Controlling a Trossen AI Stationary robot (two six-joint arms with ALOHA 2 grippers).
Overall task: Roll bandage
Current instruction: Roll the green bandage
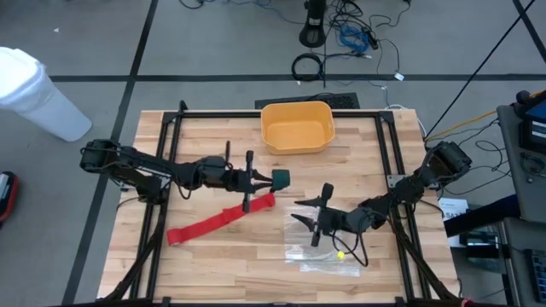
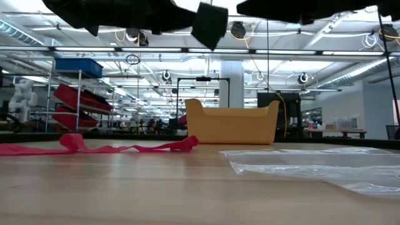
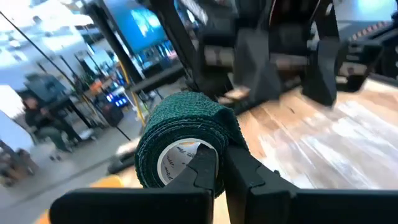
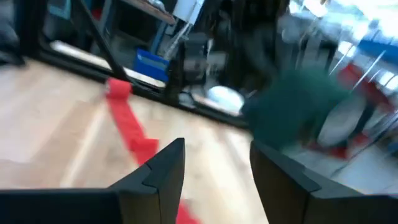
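The bandage, a long bright red strip [image 1: 222,220], lies flat on the wooden table and runs slantwise from near left to centre; it also shows in the low view [image 2: 112,148] and the right wrist view [image 4: 127,127]. My left gripper [image 1: 270,179] hovers level above the strip's far end, shut on a dark green bandage roll [image 3: 186,140] with a white core. My right gripper [image 1: 299,211] is open above the table to the right of the strip, its fingers [image 4: 163,167] empty and pointing toward the green roll [image 4: 298,106]. My left gripper holds the green roll by its wall [image 3: 231,134] at one open end, pinched between the two fingers. One finger [image 3: 204,167] seems to sit in the core's opening, the other outside the wall. The fingers come level from the table's left. The roll is lifted clear of the table [image 2: 209,25].
A yellow bin [image 1: 297,126] stands at the far middle of the table. A clear crinkled plastic bag [image 1: 328,256] lies near the right front, under my right arm, which has a small yellow item on it. Black frame rails [image 1: 162,170] run along both sides.
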